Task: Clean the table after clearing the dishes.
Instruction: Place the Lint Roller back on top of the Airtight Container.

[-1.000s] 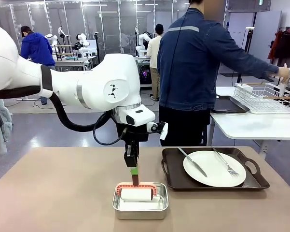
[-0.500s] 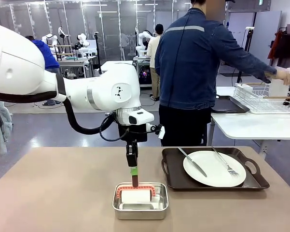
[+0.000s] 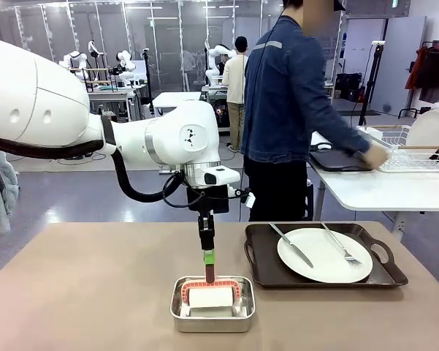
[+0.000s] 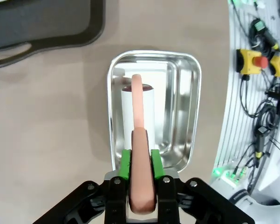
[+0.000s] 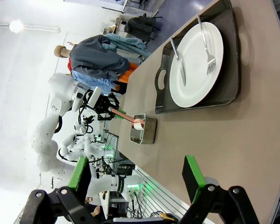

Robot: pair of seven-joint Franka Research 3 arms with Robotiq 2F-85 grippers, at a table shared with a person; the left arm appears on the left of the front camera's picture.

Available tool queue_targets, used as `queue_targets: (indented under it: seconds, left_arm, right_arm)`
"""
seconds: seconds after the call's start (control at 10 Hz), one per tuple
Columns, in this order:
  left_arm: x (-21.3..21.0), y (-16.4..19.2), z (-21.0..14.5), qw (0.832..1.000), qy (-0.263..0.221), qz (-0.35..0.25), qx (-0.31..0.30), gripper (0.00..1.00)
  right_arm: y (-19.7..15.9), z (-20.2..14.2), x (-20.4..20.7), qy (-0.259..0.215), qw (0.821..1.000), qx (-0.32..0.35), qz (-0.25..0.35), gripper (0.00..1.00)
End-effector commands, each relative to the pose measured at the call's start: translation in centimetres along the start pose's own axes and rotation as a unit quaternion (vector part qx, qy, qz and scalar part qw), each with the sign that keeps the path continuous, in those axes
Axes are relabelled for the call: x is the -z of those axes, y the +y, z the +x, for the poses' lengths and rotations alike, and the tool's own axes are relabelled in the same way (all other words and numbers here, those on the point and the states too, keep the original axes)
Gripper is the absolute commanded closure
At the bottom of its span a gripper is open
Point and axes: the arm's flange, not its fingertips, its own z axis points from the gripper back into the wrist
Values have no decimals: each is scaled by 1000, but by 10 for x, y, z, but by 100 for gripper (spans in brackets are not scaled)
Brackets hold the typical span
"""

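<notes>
The beige-brown table (image 3: 95,292) carries a dark handled tray (image 3: 386,276) with a white plate (image 3: 325,254), a knife and a fork on it. A square steel pan (image 3: 177,313) sits at the front middle. My left gripper (image 3: 208,257) hangs straight above it, green pads pressed on the salmon handle (image 4: 139,140) of a roller (image 4: 138,106). The roller's white roll lies inside the pan (image 4: 195,116). My right gripper (image 5: 136,161) hovers open over the table's right end, nothing between its fingers, facing the plate (image 5: 195,65).
A person in a dark blue jacket stands behind the table and reaches a hand (image 3: 376,155) to a dark tray (image 3: 343,161) on the white side table. A white plate (image 3: 427,130) stands in the wire rack (image 3: 394,153) there.
My left gripper moved slightly right and down, and the roll now sits lower in the pan. The person set a plate in the rack and dropped the hand to the side-table tray.
</notes>
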Motion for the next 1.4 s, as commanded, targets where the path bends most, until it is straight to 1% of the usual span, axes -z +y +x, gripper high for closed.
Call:
queue_targets:
  seconds: [0.0, 0.1, 0.2, 0.3, 0.4, 0.5, 0.9, 1.0, 1.1, 1.3]
  left_arm:
    - [-13, 5, 4, 1000, 7, 2, -15, 58]
    - [-19, 5, 4, 1000, 5, 7, -15, 35]
    - [-22, 4, 1, 1000, 6, 11, -16, 39]
    - [-24, 4, -1, 1000, 4, 14, -19, 16]
    - [-28, 4, -3, 1000, 5, 18, -23, 20]
    - [-30, 4, -5, 999, 6, 21, -28, 0]
    - [-33, 5, -8, 999, -6, 31, -34, 0]
    - [-34, 4, -10, 999, -10, 36, -25, 0]
    - [-30, 11, -3, 999, -7, 25, -24, 0]
    - [-30, 11, -3, 999, -7, 25, -24, 0]
  right_arm:
    - [3, -1, 0, -1, 1000, 0, 1, 0]
    - [3, -1, 0, -1, 1000, 0, 1, 0]
    - [3, -1, 0, -1, 1000, 0, 1, 0]
    - [3, -1, 0, -1, 1000, 0, 1, 0]
    - [3, -1, 0, -1, 1000, 0, 1, 0]
    - [3, -1, 0, -1, 1000, 0, 1, 0]
    - [3, -1, 0, -1, 1000, 0, 1, 0]
    - [3, -1, 0, -1, 1000, 0, 1, 0]
    - [3, -1, 0, -1, 1000, 0, 1, 0]
    - [3, -1, 0, -1, 1000, 0, 1, 0]
